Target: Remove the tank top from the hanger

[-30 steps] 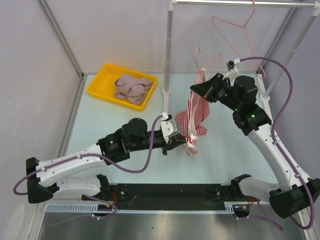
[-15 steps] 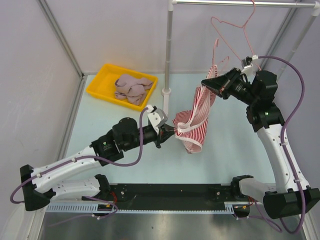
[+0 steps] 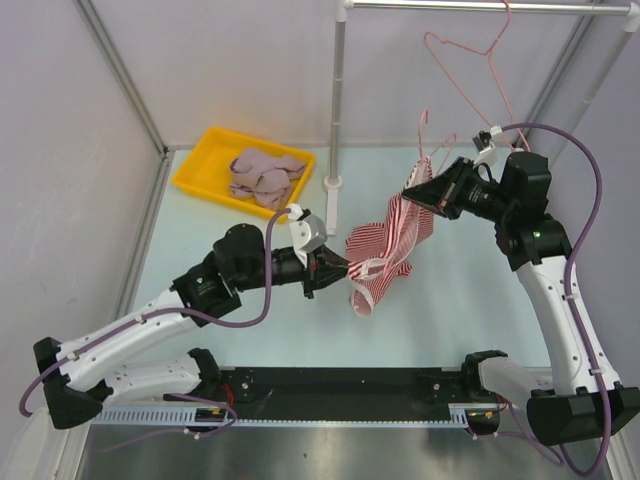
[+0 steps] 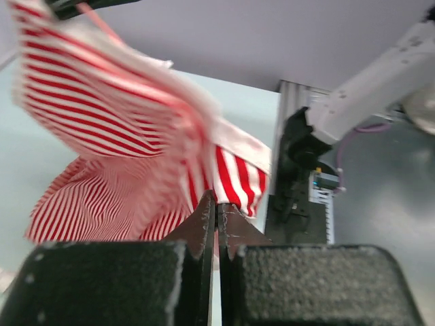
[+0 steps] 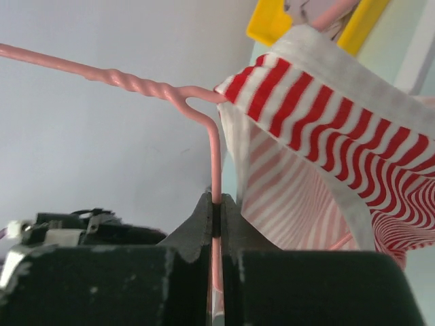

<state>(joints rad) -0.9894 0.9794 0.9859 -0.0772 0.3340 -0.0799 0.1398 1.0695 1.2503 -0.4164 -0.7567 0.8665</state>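
The red-and-white striped tank top (image 3: 385,250) hangs in the air between my two grippers. My left gripper (image 3: 343,268) is shut on its lower hem, as the left wrist view (image 4: 217,204) shows, with the fabric (image 4: 115,136) spread above the jaws. My right gripper (image 3: 412,192) is shut on the wire of a pink hanger (image 5: 215,163), whose shoulder bend still sits inside a strap of the tank top (image 5: 326,115). The hanger's hook (image 3: 424,125) rises above the right gripper.
A second, bare pink hanger (image 3: 470,60) hangs from the rail (image 3: 480,6) at the top right. The rack's post (image 3: 335,110) stands behind the garment. A yellow tray (image 3: 200,165) with pink clothes (image 3: 265,175) lies at the back left.
My left gripper has pulled the hem back to the left. My right gripper first rose to the right with the hanger, then settled slightly lower. The tank top hangs bunched between them.
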